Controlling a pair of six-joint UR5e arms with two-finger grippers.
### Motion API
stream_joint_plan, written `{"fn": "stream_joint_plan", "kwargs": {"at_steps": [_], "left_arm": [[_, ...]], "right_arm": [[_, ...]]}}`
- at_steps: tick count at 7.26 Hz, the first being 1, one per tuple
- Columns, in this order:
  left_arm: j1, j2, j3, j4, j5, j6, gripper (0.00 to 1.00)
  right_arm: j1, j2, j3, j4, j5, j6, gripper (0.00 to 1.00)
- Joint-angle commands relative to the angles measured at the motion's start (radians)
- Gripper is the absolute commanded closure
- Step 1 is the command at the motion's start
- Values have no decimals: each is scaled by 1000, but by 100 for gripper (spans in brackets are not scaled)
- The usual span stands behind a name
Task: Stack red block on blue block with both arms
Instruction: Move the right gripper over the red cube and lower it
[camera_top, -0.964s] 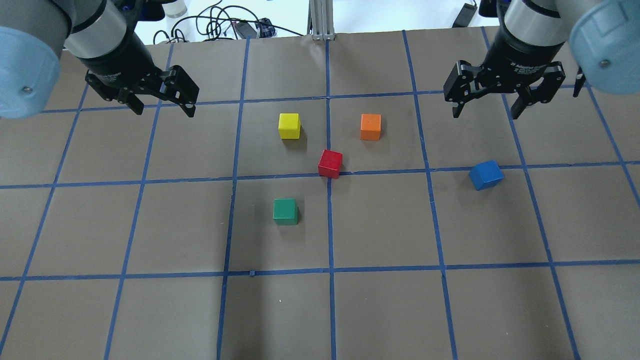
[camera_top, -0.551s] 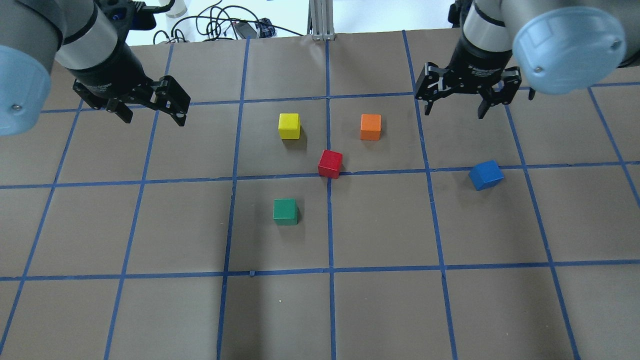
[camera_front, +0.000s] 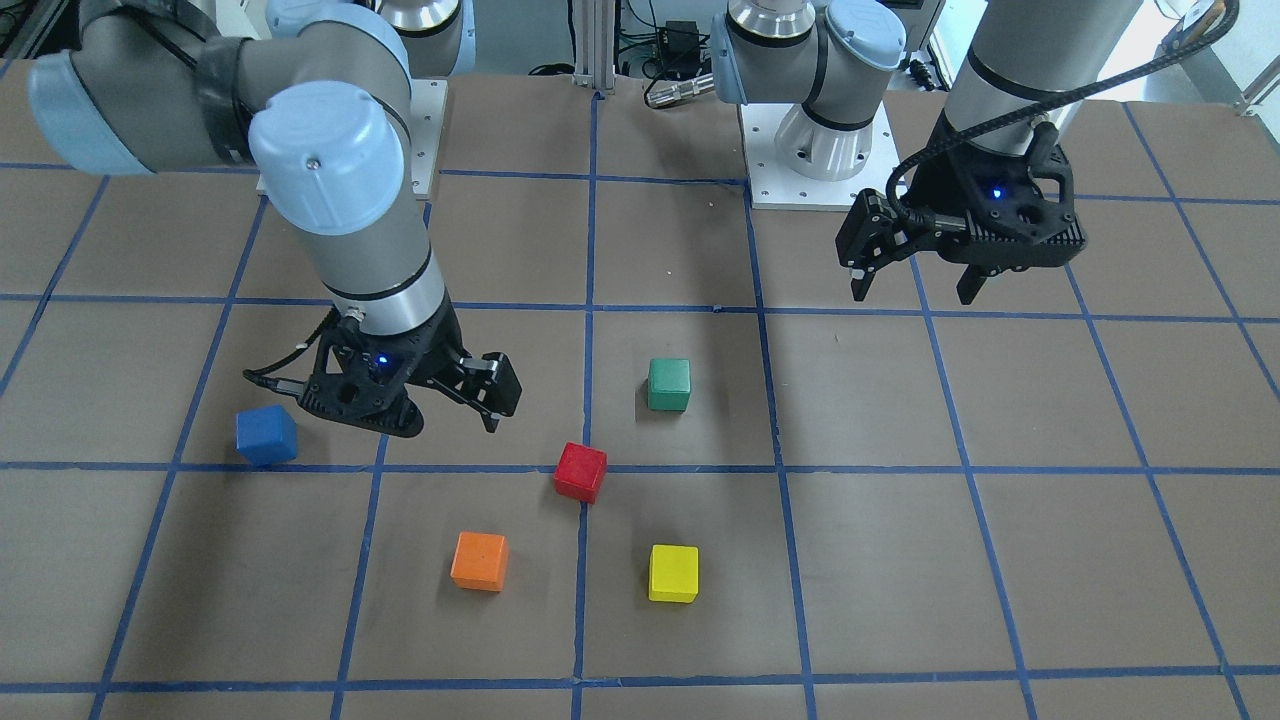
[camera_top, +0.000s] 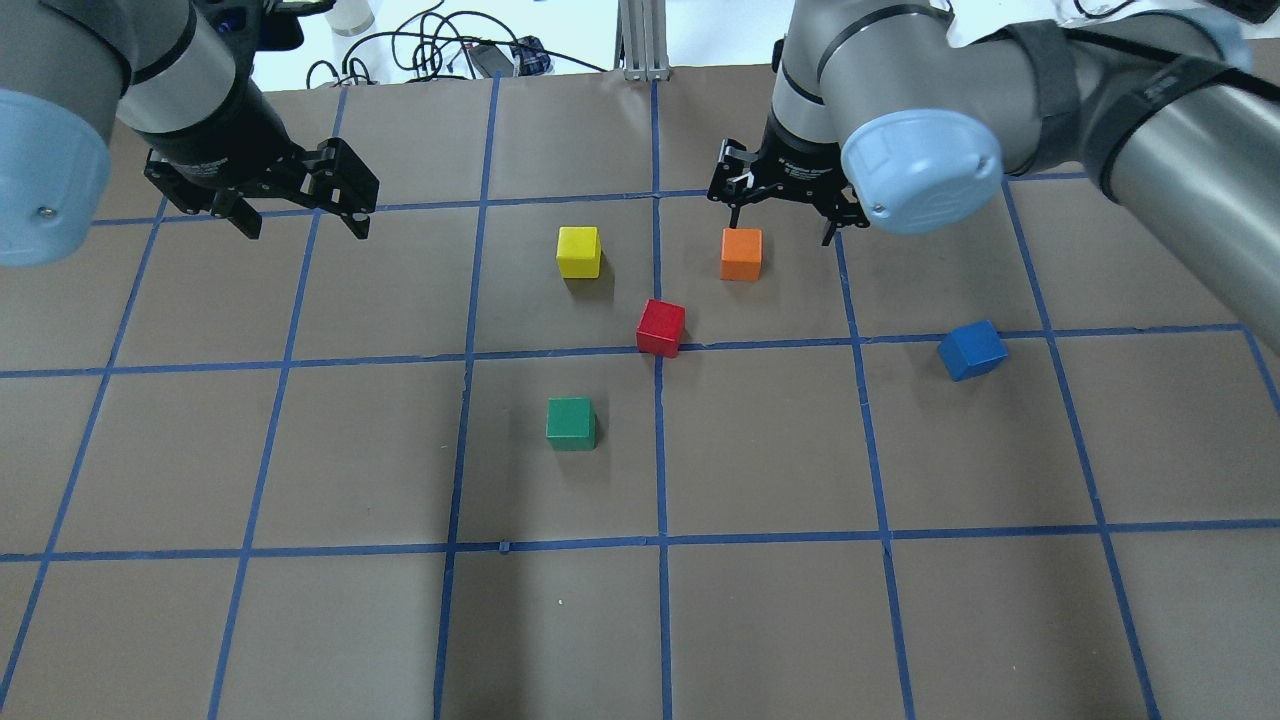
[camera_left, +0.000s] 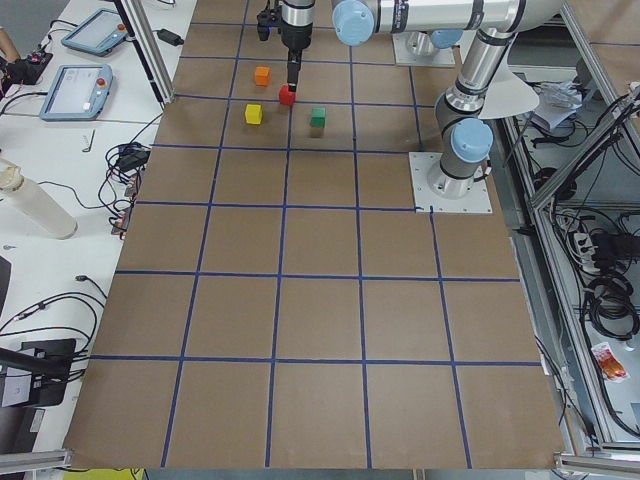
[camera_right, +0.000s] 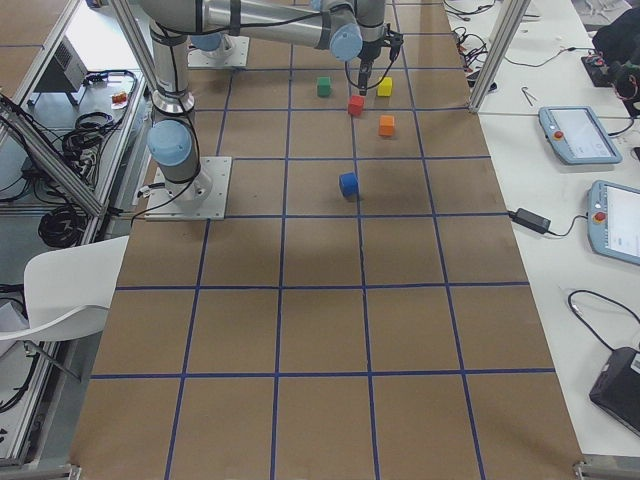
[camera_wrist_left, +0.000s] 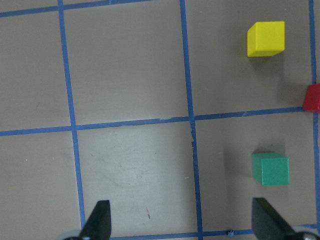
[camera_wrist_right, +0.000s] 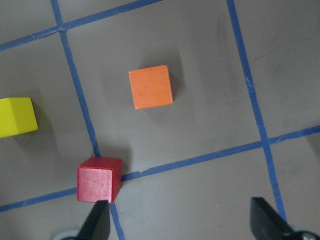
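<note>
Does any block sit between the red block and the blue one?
Nothing visible does. Only bare table lies between the red block and the blue block; the orange block sits off that line.

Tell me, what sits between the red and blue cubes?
Only table with blue tape lines lies between red block and blue block, seen in the overhead view.

Red block (camera_top: 661, 327) flat on tape line (camera_top: 560, 354); blue block (camera_top: 972, 350) well apart, skewed.
</note>
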Motion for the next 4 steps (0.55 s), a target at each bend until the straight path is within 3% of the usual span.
{"fn": "stream_joint_plan", "kwargs": {"at_steps": [1, 4], "left_arm": [[-20, -25, 52, -59, 8, 6, 0], [-34, -79, 109, -58, -3, 5, 0]], "right_arm": [[46, 69, 0, -61, 1, 40, 0], [86, 157, -6, -78, 2, 147, 0]]}}
